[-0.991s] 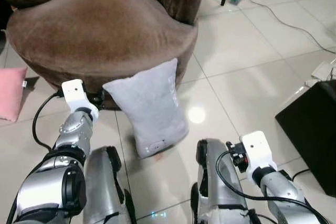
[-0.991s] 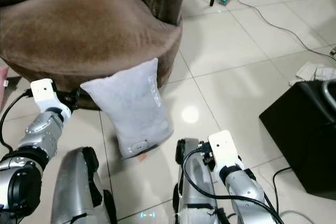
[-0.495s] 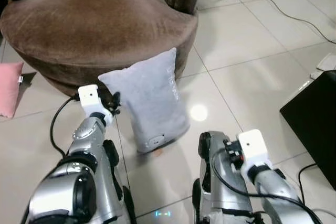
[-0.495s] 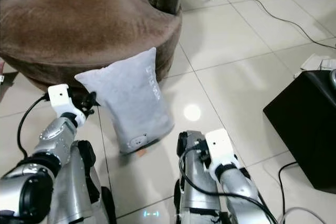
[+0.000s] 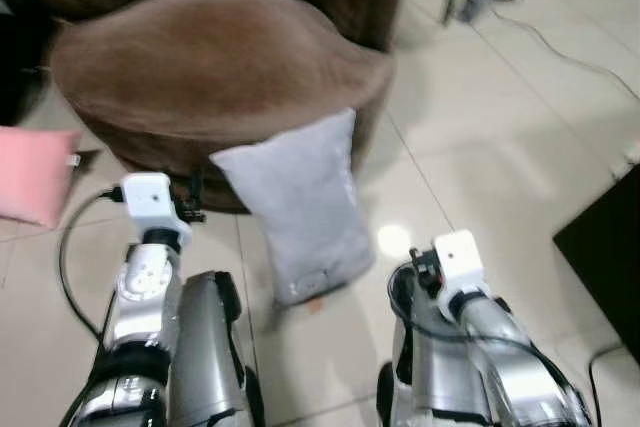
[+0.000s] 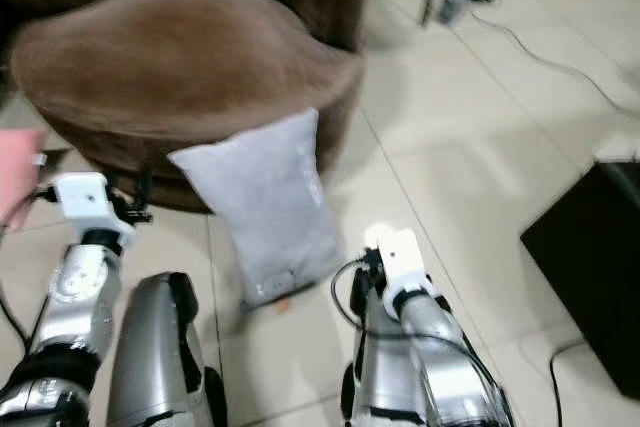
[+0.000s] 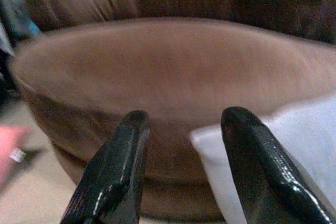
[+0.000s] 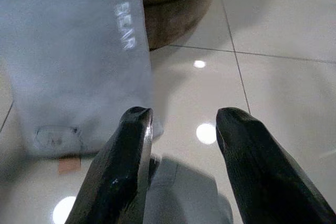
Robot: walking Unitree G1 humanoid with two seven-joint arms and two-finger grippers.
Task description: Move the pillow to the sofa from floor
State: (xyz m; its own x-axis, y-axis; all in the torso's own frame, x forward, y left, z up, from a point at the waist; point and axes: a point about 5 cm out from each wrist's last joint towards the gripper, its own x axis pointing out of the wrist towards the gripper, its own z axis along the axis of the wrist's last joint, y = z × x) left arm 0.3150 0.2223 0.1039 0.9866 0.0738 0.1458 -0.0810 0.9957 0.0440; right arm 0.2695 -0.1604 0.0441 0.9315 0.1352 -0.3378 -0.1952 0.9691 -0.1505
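Tiled floor (image 5: 480,127) under me; grey pillow (image 5: 305,202) leans against the brown sofa (image 5: 210,67). Left gripper (image 7: 181,129) and right gripper (image 8: 181,124) both spread, empty. Blurry view, so I'd probably flank it squarely first.

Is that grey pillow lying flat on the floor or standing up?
Standing up, tilted: the grey pillow has its bottom edge on the tiled floor and its top leaning against the brown sofa.

The left arm is reaching forward and down, its left gripper (image 7: 181,169) holding its two black fingers (image 7: 113,174) spread apart with nothing between them. The right arm is bending low on the other side, and the right gripper (image 8: 181,166) is likewise keeping its fingers (image 8: 118,171) parted and empty.
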